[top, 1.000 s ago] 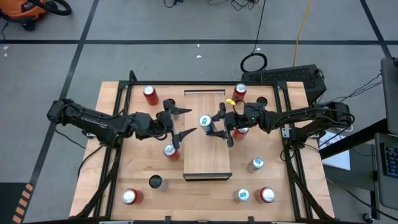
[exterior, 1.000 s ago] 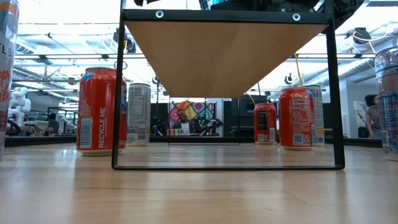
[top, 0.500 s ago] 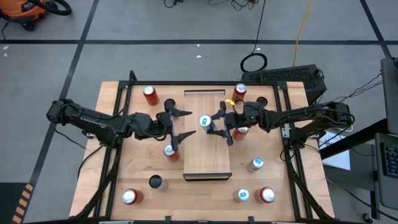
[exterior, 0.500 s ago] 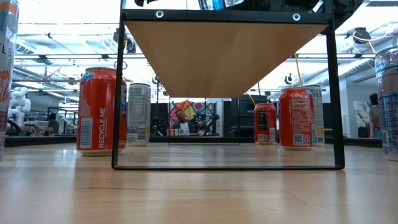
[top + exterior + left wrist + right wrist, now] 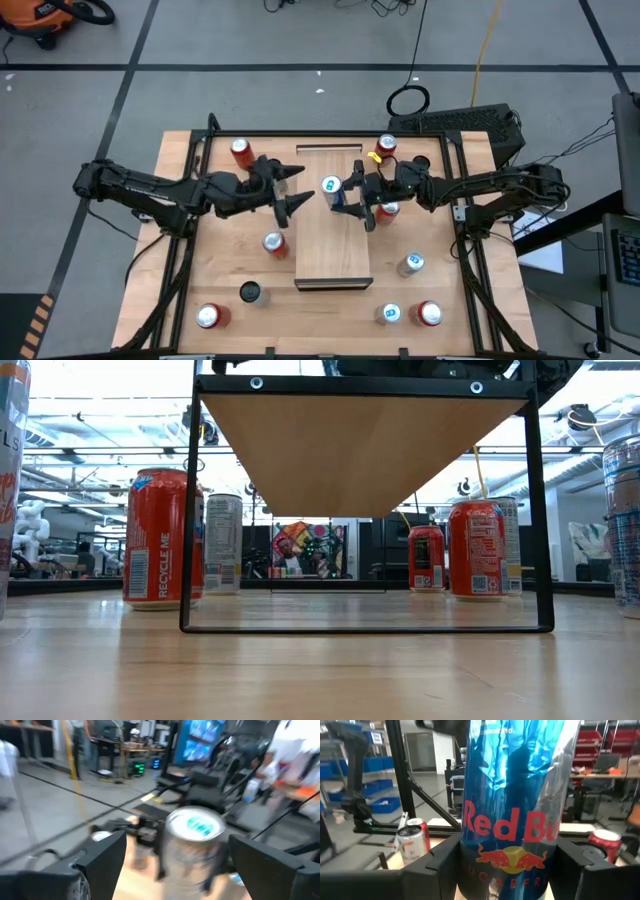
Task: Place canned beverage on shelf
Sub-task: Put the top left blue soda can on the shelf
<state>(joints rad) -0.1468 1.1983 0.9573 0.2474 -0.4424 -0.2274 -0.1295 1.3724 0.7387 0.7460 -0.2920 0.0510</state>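
A blue and silver Red Bull can stands upright over the far half of the pale-wood shelf, with my right gripper shut on it from the table's right. My left gripper hovers open just left of the can, over the shelf's left edge, pointing level at it. In the left wrist view the can shows beyond the two spread fingers, apart from them. Whether the can's base rests on the shelf does not show. The low view has only the shelf's underside. My right gripper pinches the can's lower body between its two fingers, one on each side. The fingers come level from the table's right. The can stays upright in the hold; its base lies below the wrist view's edge.
Several cans stand on the tabletop around the shelf: red ones at the far left and far right, one under my right arm, a silver-topped one left of the shelf, more along the near edge. The shelf's black legs stand on the table.
My left gripper has risen a little, drifted toward the table's far edge and rolled about its own pointing line, staying open. The can in my right gripper has shifted slightly toward the far edge.
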